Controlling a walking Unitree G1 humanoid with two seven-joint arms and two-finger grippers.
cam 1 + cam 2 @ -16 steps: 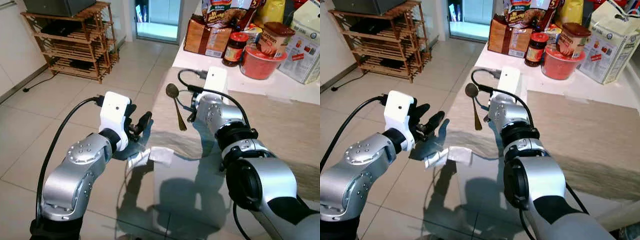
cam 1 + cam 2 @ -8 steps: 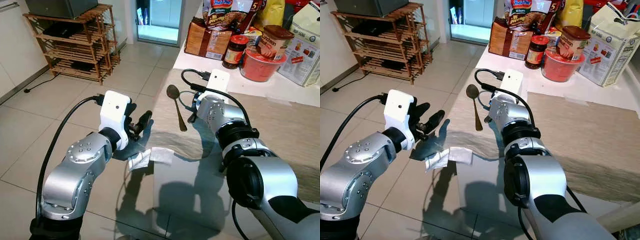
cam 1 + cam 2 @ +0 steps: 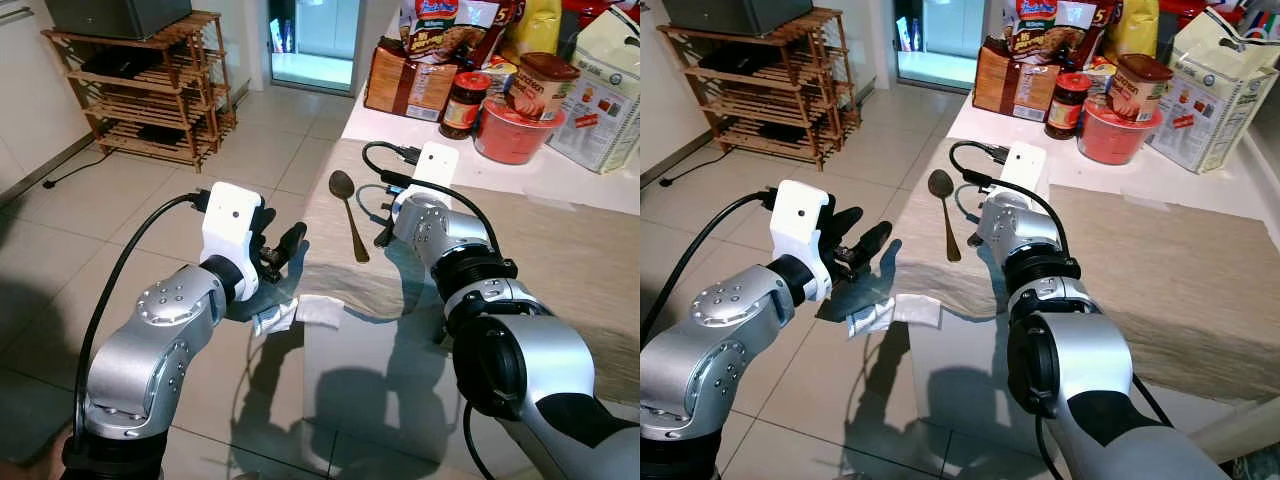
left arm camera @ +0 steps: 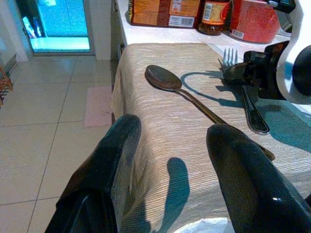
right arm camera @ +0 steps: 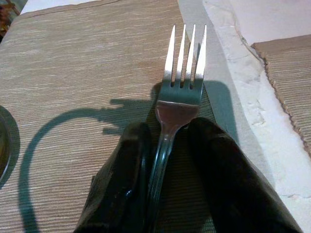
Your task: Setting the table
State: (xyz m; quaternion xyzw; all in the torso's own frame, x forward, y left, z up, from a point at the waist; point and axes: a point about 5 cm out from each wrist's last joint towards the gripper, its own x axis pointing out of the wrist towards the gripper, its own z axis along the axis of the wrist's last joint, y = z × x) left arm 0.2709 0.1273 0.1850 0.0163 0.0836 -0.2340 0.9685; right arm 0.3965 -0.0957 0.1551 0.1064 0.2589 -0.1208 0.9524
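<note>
My right gripper (image 5: 170, 130) is partly open around the neck of a silver fork (image 5: 182, 92), whose tines point away over the beige placemat (image 3: 560, 270). From the head camera the fingers sit low at the mat (image 3: 383, 236), under the wrist. A brown metal spoon (image 3: 347, 212) lies flat on the mat just left of that gripper, bowl toward the far end. My left gripper (image 3: 285, 250) hovers open beside the table's left edge, level with the spoon's handle and holding nothing. The left wrist view looks between its fingers (image 4: 121, 145) at the spoon (image 4: 165, 80) and the fork (image 4: 245, 99).
Groceries crowd the far end of the table: a bread pack (image 3: 405, 85), a jar (image 3: 460, 100), a red bowl (image 3: 515, 130) and a box (image 3: 600, 90). A white crumpled paper (image 3: 300, 312) hangs at the near table edge. A wooden shelf (image 3: 150, 90) stands across the tiled floor.
The head camera has shifted slightly. Both arms, the spoon and the fork keep their places.
</note>
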